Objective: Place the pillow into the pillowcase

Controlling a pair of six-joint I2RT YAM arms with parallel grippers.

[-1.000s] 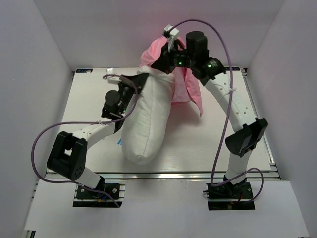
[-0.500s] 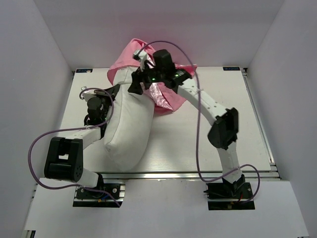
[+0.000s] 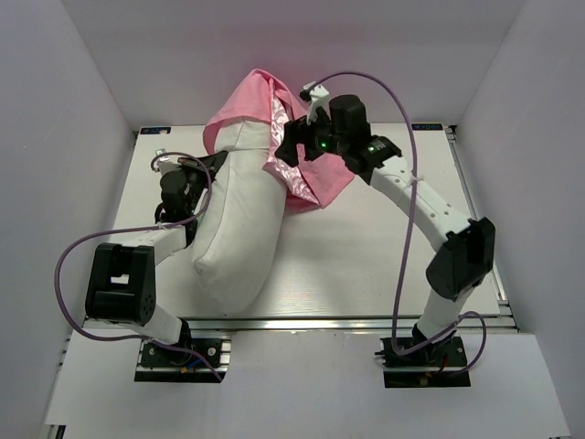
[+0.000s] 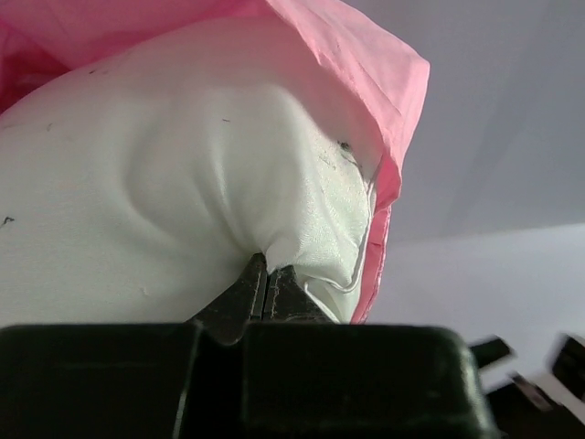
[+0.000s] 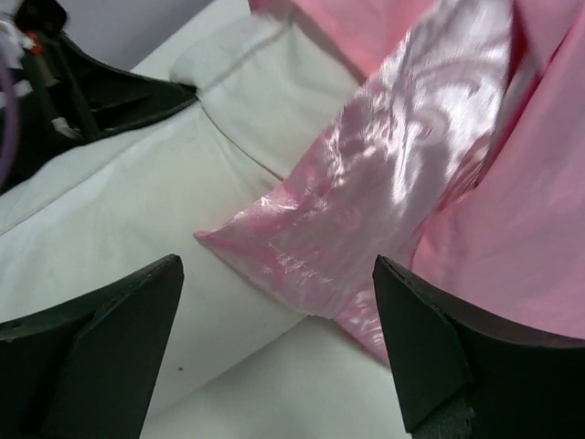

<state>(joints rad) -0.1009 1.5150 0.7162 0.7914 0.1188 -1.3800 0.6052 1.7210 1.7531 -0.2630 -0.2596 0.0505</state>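
Jaws on the left arm were pressed together, pinching a small fold of the pillow. White cloth bunched up right where the left jaws bit it. Just past that fold, at 2 o'clock in the left wrist view, the pink edge of the pillowcase hung over the pillow's corner.

The right jaws were spread wide apart and held nothing. Past the two black fingers, a shiny pink flap of the pillowcase lay across the white pillow.

From above, the pillow lay on the bench, left of the middle. Its near end pointed to 7 o'clock and its far end to 12 o'clock. The far end was inside the pillowcase, which sat on it like a hood. Most of the pillow was bare. More pink cloth spilled down at 3 o'clock of that far end, under the right jaws. The left arm lay at 9 o'clock of the pillow. The right arm reached from 5 o'clock up to the pillowcase.
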